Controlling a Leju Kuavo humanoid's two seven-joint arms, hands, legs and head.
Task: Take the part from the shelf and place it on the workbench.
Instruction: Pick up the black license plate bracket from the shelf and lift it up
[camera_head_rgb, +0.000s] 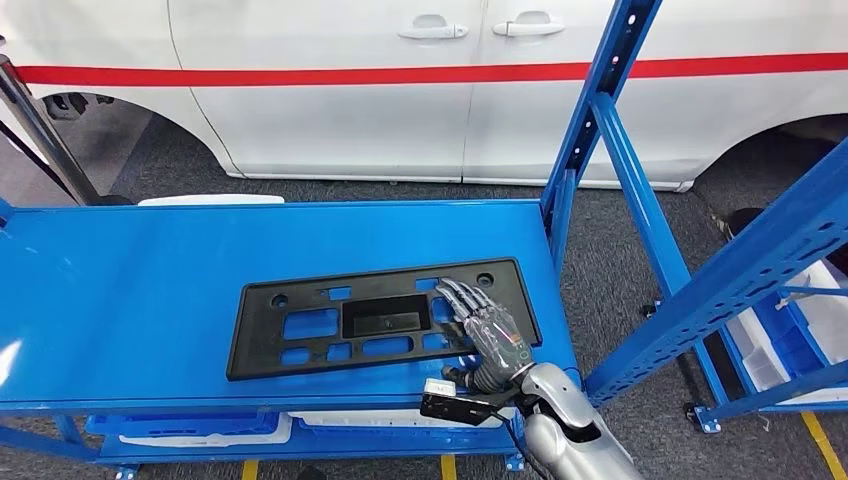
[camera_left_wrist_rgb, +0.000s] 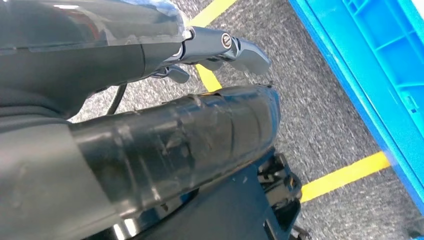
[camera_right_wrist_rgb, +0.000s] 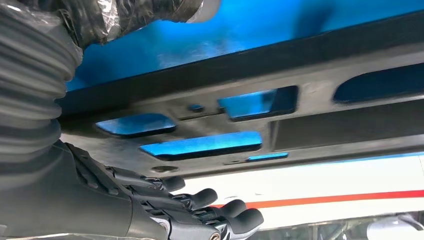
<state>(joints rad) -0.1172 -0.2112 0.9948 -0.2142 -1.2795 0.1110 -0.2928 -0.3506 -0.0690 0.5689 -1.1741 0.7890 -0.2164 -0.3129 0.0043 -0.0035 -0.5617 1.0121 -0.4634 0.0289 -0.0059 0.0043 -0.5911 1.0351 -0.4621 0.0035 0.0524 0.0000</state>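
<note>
The part (camera_head_rgb: 385, 316) is a long black plastic plate with several cut-outs, lying flat near the front of the blue shelf (camera_head_rgb: 150, 270). My right hand (camera_head_rgb: 490, 330) reaches over the part's right end, fingers stretched out above it and thumb down by its front edge. In the right wrist view the part (camera_right_wrist_rgb: 320, 115) spans the picture, and the right hand (camera_right_wrist_rgb: 165, 205) has its fingers spread and straight, closed on nothing. My left hand (camera_left_wrist_rgb: 200, 135) hangs low over the grey floor and holds nothing.
A blue upright post (camera_head_rgb: 590, 130) stands at the shelf's right rear corner, and a second blue rack (camera_head_rgb: 780, 250) slants in on the right. A white car (camera_head_rgb: 400, 100) is parked behind. Trays (camera_head_rgb: 200, 425) sit on the lower shelf. Yellow floor lines (camera_left_wrist_rgb: 345, 172) run beside a blue crate (camera_left_wrist_rgb: 380, 60).
</note>
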